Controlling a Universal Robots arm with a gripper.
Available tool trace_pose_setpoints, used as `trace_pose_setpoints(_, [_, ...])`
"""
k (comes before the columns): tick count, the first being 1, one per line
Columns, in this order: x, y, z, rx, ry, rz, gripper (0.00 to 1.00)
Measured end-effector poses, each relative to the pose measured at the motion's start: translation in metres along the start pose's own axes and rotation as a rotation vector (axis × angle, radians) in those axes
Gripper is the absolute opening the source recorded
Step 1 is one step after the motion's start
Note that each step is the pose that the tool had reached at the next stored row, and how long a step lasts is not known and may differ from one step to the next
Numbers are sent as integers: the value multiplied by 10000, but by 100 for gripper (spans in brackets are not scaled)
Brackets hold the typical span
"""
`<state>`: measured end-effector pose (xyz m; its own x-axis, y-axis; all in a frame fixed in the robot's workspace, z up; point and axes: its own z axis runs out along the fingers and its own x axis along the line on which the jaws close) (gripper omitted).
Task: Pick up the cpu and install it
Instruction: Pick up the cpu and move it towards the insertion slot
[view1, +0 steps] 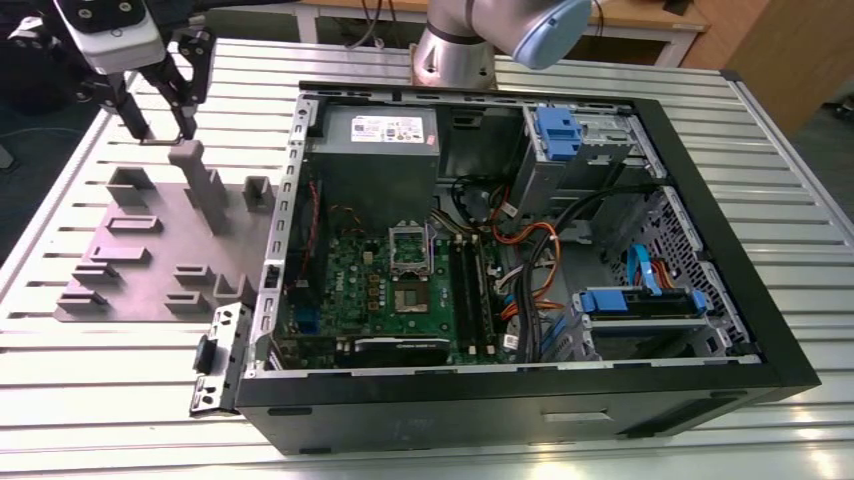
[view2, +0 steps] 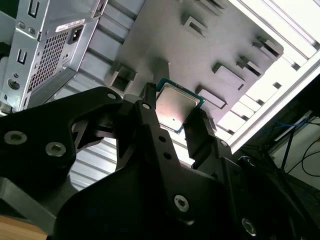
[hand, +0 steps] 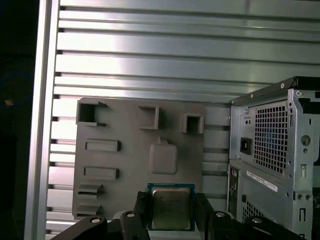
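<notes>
Silver cpu (view2: 175, 106) between black fingers (view2: 155, 130), its gripped edges partly covered.

- The open computer case (view1: 534, 415) and the gray plate (view1: 150, 268) are seen from high up in the exterior view.
- Both wrist views are taken close behind the gripper (hand: 171, 206), facing the plate.
- The plate, the case and the cpu (view2: 172, 107) are shared by them.

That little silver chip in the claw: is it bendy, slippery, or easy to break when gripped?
Probably stiff: the cpu sits flat and straight in the gripper, no sag. Its shiny metal top looks smooth, so perhaps slippery; it is held by thin edges. Likely light, being tiny beside the computer case.
</notes>
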<state>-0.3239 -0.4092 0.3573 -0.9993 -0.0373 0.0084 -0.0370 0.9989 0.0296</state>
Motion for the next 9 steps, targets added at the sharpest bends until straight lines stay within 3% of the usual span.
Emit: trace_pose_setpoints(9, [-106,-4,-1,0,0,0,47])
